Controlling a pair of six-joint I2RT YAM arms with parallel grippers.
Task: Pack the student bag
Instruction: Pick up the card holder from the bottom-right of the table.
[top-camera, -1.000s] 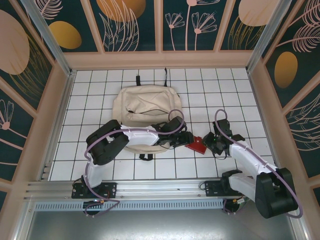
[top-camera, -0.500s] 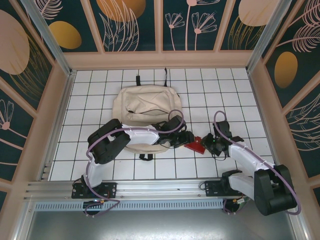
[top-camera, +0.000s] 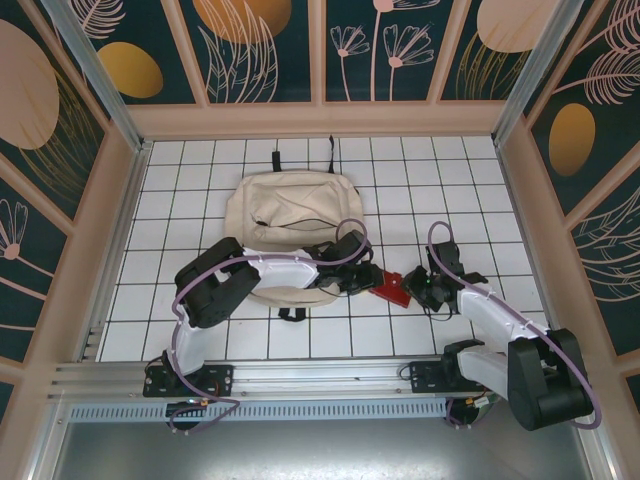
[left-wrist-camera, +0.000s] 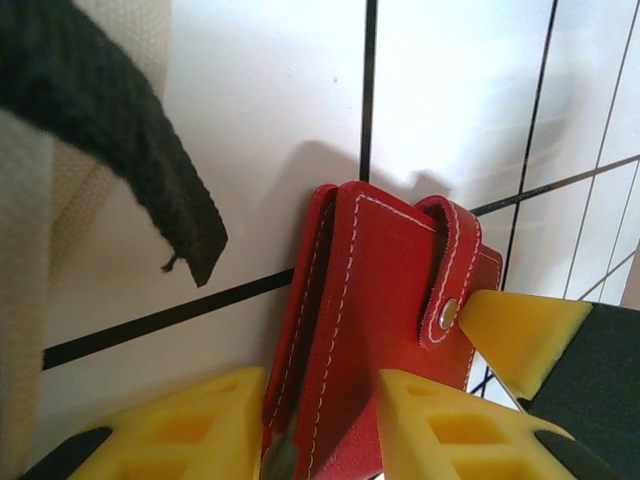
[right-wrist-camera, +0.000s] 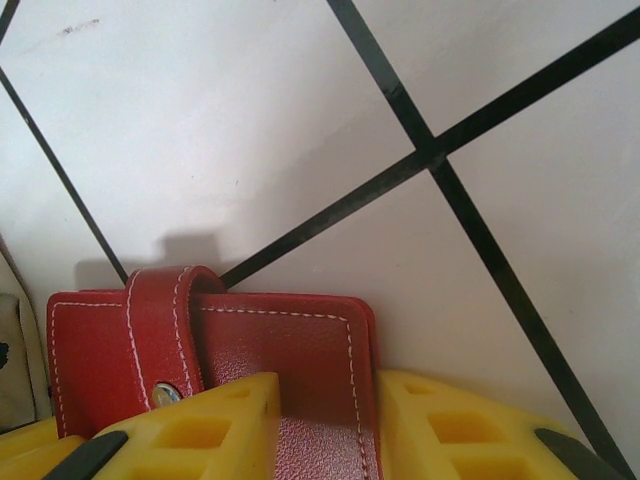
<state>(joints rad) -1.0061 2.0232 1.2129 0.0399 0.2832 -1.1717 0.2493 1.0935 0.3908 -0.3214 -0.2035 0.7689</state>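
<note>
Bare desk (top-camera: 170, 200) tiles lie free left of the student bag (top-camera: 290, 215) and across the far right squares. The near middle is crowded: the red wallet (top-camera: 393, 292) lies there, the left pincer (top-camera: 368, 283) clamped on one side (the right pincer (top-camera: 412, 290) grips the other). A loose black strap (left-wrist-camera: 120, 110) overhangs the tiles beside the wallet.

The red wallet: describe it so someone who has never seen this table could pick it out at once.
On the white tiled table, find the big beige backpack, which fills the middle. Just right of its near corner sits the red wallet. It is small and flat, with white stitching and a snap tab, and it is the only red thing there.
</note>
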